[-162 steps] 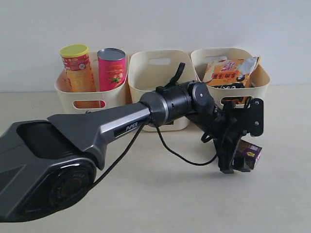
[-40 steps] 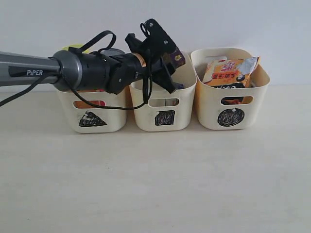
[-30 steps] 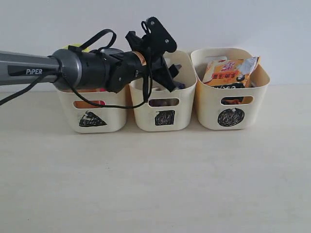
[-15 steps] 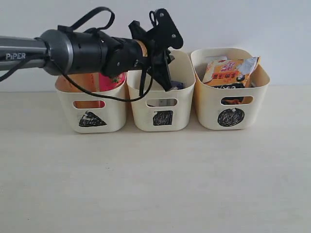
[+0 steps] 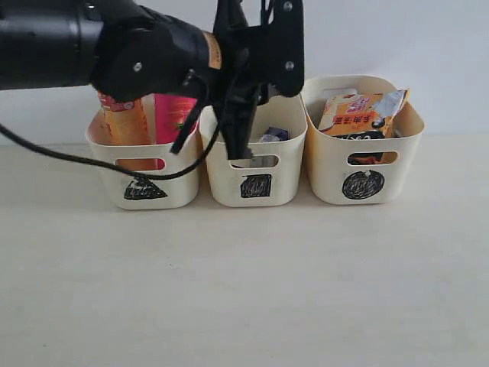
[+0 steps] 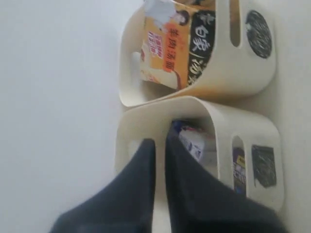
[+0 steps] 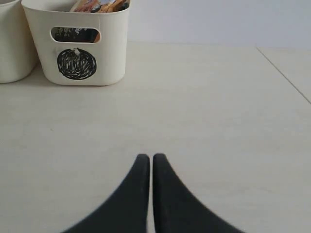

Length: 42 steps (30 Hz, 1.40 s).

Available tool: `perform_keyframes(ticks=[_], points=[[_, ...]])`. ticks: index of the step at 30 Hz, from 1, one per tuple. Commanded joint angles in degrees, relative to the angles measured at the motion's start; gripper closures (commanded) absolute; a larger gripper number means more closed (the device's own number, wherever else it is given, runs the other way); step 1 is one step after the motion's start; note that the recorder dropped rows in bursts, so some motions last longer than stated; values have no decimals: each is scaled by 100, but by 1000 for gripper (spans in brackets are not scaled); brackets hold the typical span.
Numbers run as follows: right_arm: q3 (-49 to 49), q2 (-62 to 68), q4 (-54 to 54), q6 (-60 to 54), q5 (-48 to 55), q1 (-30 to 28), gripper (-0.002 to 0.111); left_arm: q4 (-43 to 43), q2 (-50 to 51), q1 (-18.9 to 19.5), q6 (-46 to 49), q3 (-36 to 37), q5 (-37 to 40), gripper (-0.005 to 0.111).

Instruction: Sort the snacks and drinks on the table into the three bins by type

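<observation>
Tabletop (image 5: 244, 290) at twelve o'clock: middle bin (image 5: 286, 183) holds seemingly light, stiff cartons (image 5: 273, 135), best pinched across flat sides; left end effector (image 6: 158, 143) clenched empty.

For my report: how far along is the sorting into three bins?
Done: yellow-orange tube and pink tube stand in the triangle bin, a white-and-blue carton and a purple carton lie in the square bin, an orange noodle bag in the circle bin. In hand: nothing; left gripper and right gripper are shut, empty. Left: no item visible on the table.
</observation>
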Motion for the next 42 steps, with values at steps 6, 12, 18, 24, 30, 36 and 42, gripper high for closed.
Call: perform_keyframes(ticks=[6,12,18,24,30,36,42], points=[[28,-28,13,-19,-75,-40,108,-571,-1117,-35,1605,830,1828,102],[28,-28,13,-19,-75,-40,108,-1292,-1782,-35,489,836,2410,102],[28,-28,13,-19,-75,-40,108,-1306,-2328,-35,-1294,836,2976,102],[28,-28,13,-19,-75,-40,108,-1136,-2600,-25,-3894,836,4682,102],[28,-28,13,-19,-75,-40,108,-834,-2958,-35,-4841,1237,5690,102],[28,-28,13,-19,-75,-40,108,-588,-3882,-35,-5683,2067,4900,102],[28,-28,13,-19,-75,-40,108,-503,-4823,-35,-6055,2904,3933,102]])
